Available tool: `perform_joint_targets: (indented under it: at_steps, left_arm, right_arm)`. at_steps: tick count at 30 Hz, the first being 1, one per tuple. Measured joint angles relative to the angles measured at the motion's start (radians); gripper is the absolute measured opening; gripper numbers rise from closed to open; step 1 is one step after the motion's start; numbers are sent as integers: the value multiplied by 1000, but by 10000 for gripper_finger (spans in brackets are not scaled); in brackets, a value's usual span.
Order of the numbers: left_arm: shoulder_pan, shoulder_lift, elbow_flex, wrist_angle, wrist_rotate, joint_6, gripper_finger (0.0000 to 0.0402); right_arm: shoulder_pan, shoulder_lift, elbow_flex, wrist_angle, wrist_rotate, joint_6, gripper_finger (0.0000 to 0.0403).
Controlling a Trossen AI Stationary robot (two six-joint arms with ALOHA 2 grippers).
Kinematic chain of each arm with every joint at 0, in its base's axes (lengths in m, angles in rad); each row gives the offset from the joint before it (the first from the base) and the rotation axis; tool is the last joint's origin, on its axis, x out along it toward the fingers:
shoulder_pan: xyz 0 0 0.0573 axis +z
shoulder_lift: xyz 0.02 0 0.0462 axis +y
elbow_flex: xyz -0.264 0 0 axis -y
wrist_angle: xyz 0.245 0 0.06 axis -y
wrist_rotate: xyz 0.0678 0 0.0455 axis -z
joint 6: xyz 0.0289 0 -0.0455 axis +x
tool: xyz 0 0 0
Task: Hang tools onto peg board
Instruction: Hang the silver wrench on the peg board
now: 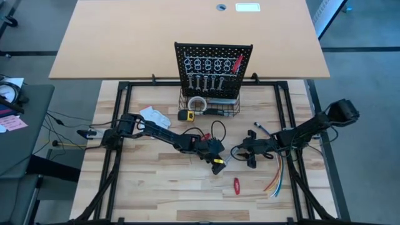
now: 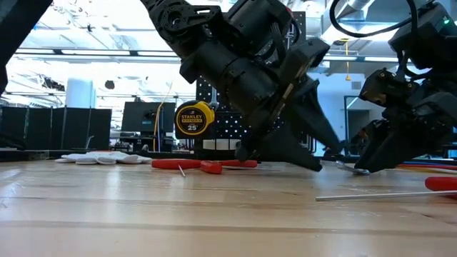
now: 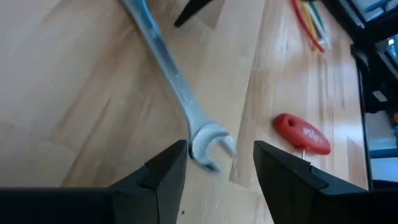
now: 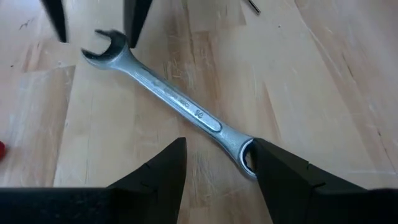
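Between the two arms, on the bare tabletop [image 1: 156, 187], the silver wrench [image 4: 171, 96] is lying flat with one end inside each part-open, empty pincer: left gripper [image 3: 221, 163], right gripper [image 4: 217, 165]

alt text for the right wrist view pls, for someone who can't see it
A silver wrench lies flat and diagonal on the pale wooden table, one end between the right gripper's two open dark fingers. Its far open-jawed end sits between the left gripper's dark fingertips, which come in from the far side.
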Motion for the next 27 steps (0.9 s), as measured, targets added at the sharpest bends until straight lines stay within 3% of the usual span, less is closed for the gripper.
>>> perform_joint_targets:
  at_steps: [9,15,21,27]
  left_arm:
    - [2,80,24,121,46,-27,183]
    - [5,108,66,95,45,30,183]
    - [-22,112,108,23,33,57,183]
    - [-52,112,113,24,-27,83,179]
  right_arm:
    - [0,0,1,85,0,-38,191]
    - [1,-24,1,73,10,-42,191]
    - [0,-123,1,-79,130,20,188]
    - [0,-158,1,-145,158,61,125]
